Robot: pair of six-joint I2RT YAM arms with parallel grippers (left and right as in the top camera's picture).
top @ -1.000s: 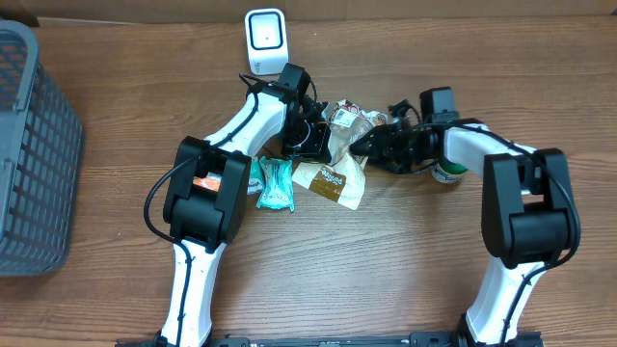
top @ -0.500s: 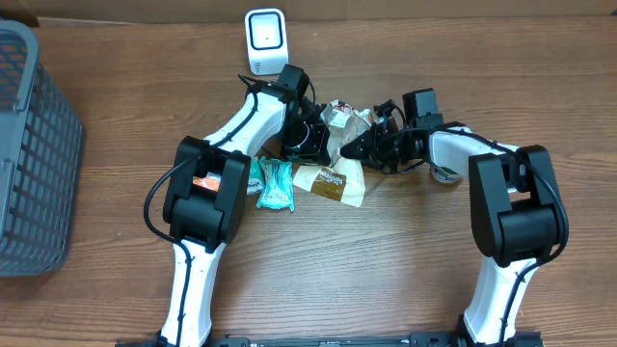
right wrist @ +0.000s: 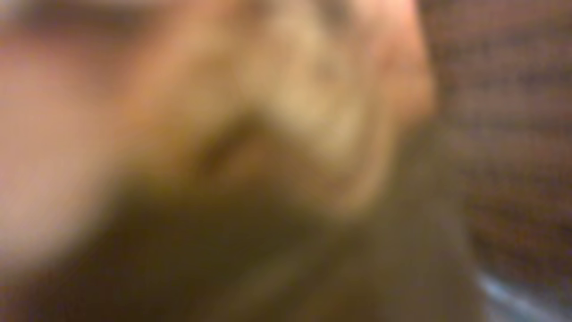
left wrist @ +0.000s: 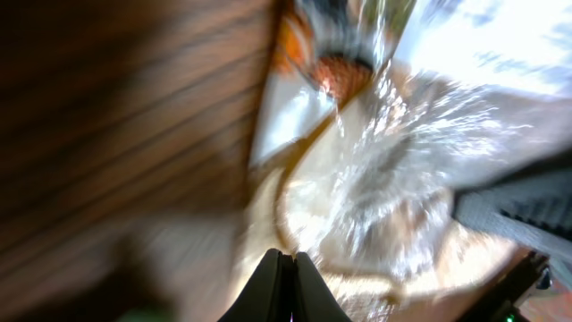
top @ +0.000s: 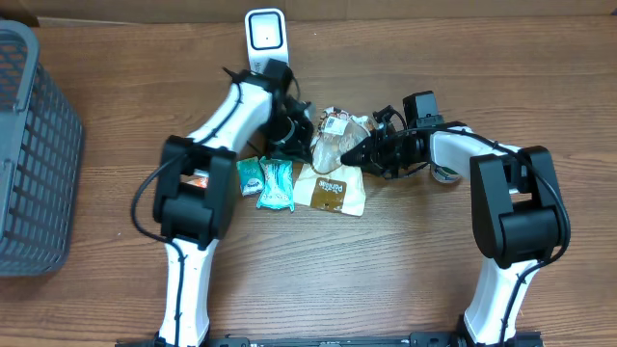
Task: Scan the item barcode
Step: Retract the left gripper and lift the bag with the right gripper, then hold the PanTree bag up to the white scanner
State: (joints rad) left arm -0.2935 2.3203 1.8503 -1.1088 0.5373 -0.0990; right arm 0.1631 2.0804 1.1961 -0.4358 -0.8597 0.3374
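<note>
Black and tapered, the left pincer [left wrist: 284,268] is pressed together, its tips meeting right at the lower edge of a crinkly clear bag [top: 337,135]. Whether a fold of the film is caught between them I cannot tell. From the opposite side the right pincer [top: 361,154] noses into the same bag. Its own camera is blurred to brown smears and the overhead view is too small, so I cannot tell whether it is spread or nipping the film. The bag sits between the two pincers, towards the far edge of the desk [top: 386,280] and about midway along it, with a pale label on its upper face.

Just nearer the front lies a brown-labelled cream pouch [top: 333,188], with two teal packets [top: 275,183] beside it on the left. The white scanner [top: 265,39] stands at the far edge, close behind the left arm and left of the bag. A grey basket [top: 34,145] occupies the left edge, well apart from everything else.

I judge the step in hand to be securing the bag before presenting it. The next move calls for a firm hold on slippery, yielding film. Then the bag must be lifted and turned so that the barcode lies flat and faces the scanner's window, without the film creasing across the code.
</note>
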